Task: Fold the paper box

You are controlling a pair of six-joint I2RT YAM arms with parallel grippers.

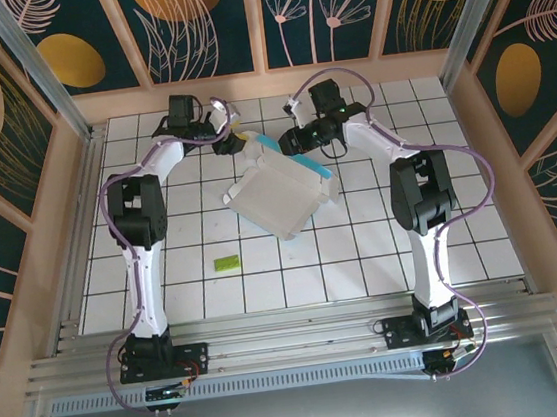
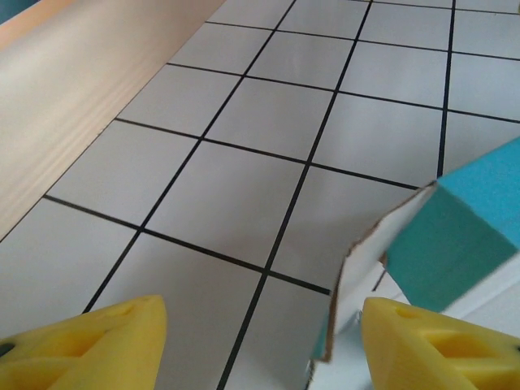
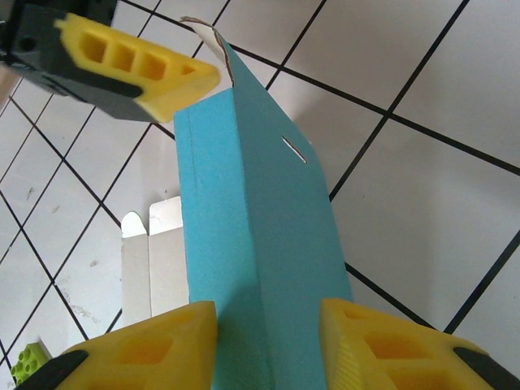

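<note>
Whereabouts: the paper box [image 1: 280, 200] lay near the middle of the tabletop [image 1: 444, 250], a little toward 12 o'clock, whitish face up and only partly raised.
Blue flap [image 3: 252, 211]: it stood up along the box's 1 o'clock edge, with a crease running down it and a small slit near its top.
Left claw [image 2: 260, 349]: we saw it at the box's 11 o'clock corner, fingers spread wide and pinching nothing. A card corner rose just inside its right finger.
Right claw [image 3: 268, 349]: at about 12 o'clock of the box, its fingers were apart, one on either side of the blue flap. We saw a clamp on the card.
Green piece [image 1: 226, 263]: it lay at the box's 7 o'clock, well apart.
Step in hand: we judged it to be the folding-over of the far wall, with most of the folding left to do.
Next move: we reckoned the right claw had to keep hold of the flap and turn it inward along the crease, while the left claw steadied the corner.
</note>
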